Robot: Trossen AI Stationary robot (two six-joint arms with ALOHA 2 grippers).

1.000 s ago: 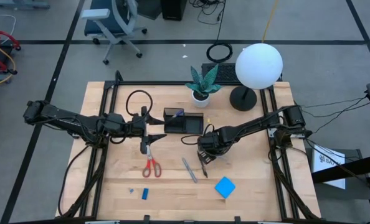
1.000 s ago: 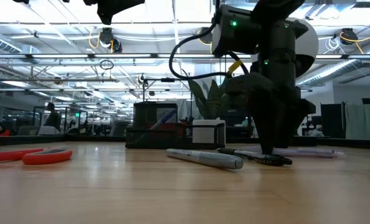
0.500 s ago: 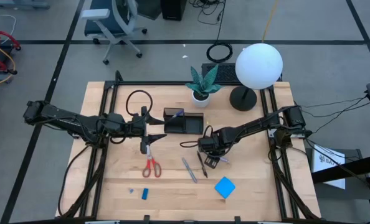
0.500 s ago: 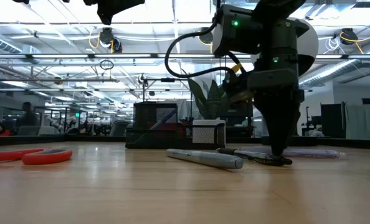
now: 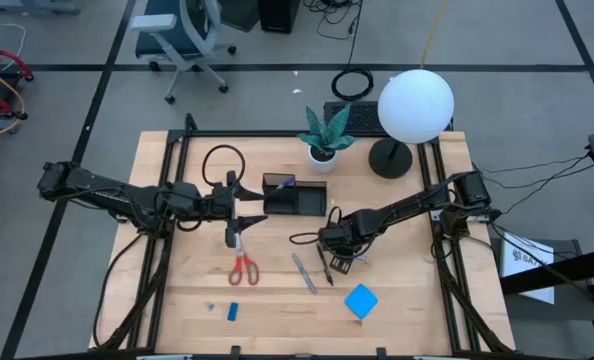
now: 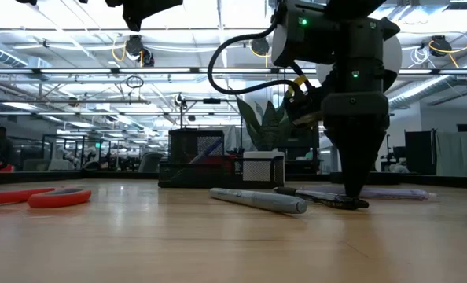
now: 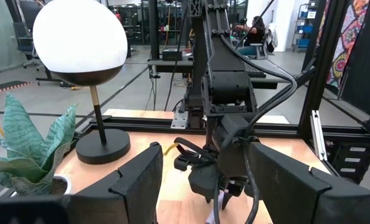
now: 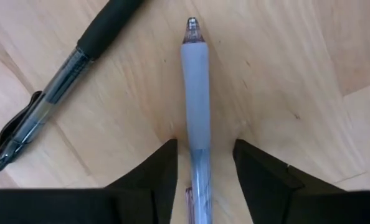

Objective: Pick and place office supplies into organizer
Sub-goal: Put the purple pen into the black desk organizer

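Observation:
My right gripper (image 5: 338,257) points straight down, open, its tips close to the tabletop (image 6: 351,195). Its two fingers (image 8: 166,168) stand on either side of a pen with a pale bluish grip (image 8: 195,87), with wood showing between each finger and the pen. A black pen (image 8: 66,68) lies flat beside it. A grey pen (image 5: 304,272), red-handled scissors (image 5: 242,264), a blue pad (image 5: 361,300) and a small blue eraser (image 5: 233,311) also lie flat on the table. The black organizer (image 5: 295,196) stands farther back. My left gripper (image 5: 239,207) hovers level to the left of the organizer, open and holding nothing.
A white plant pot (image 5: 323,155) stands behind the organizer, and a lamp with a white globe (image 5: 415,105) stands at the far right. A black cable loop (image 5: 222,158) is part of my left arm. Bare wood shows along the near edge between the eraser and the pad.
My right gripper has rolled about its own downward axis while staying over the pens, so its fingers now lie across the bluish pen. The pens have kept their places.

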